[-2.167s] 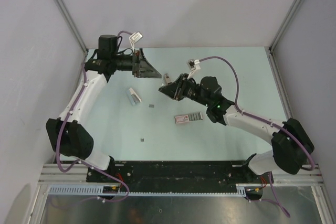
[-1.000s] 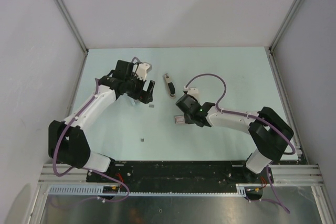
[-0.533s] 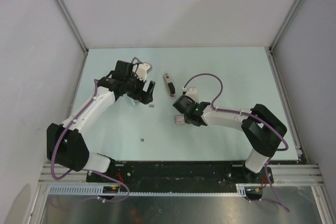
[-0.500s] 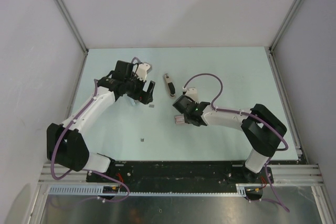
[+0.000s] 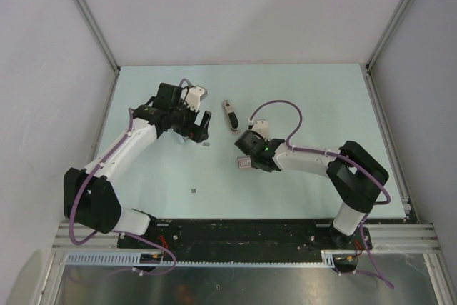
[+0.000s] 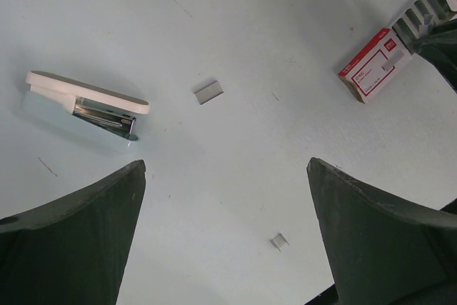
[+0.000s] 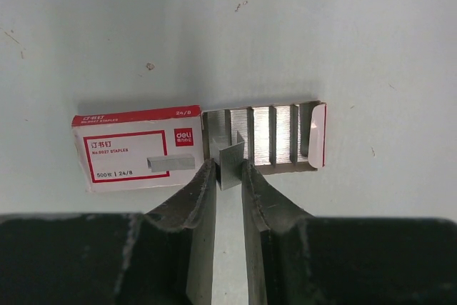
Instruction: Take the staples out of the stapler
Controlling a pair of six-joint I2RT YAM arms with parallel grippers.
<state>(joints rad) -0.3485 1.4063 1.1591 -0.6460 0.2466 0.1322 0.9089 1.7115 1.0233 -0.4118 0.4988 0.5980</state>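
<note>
Enclosing the pale green table (image 5: 321,105) on three sides are plain grey walls (image 5: 235,12), with metal posts (image 5: 88,16) at the far corners. The stapler (image 5: 230,116) lies flat on the table toward the far middle, between the two grippers and clear of both. The left gripper (image 5: 201,125) hangs well above the surface, spread to its widest and holding nothing; a white-and-blue item (image 6: 78,108) lies just below it. The right gripper (image 7: 228,166) points down, fingers pinched on a short staple strip (image 7: 230,156) at the open tray (image 7: 278,137) of the box (image 7: 136,151). Loose staples (image 6: 209,91) lie between the arms. Against two seconds back, the stapler lies in the same spot on the table. Both arms have dropped, and the right gripper now covers the box.
</note>
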